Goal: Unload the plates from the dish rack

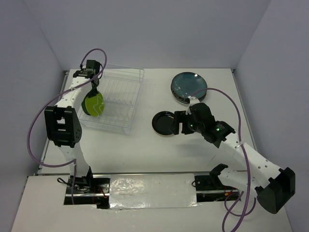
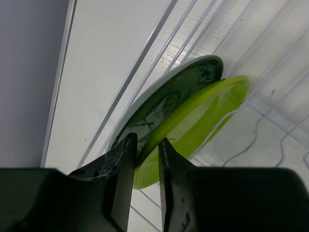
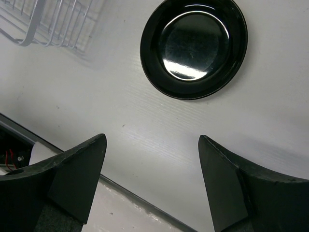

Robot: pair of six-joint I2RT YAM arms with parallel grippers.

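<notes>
Green plate [image 2: 203,111], edge-on in the dish rack [image 1: 123,96] at left, its rim running up between the close-set fingers of the left hand [image 2: 146,141]; whether they pinch yet cannot be told. The right hand [image 3: 152,139], wide open and empty, hovers near the black plate [image 3: 193,46] on the counter [image 3: 145,111].
</notes>
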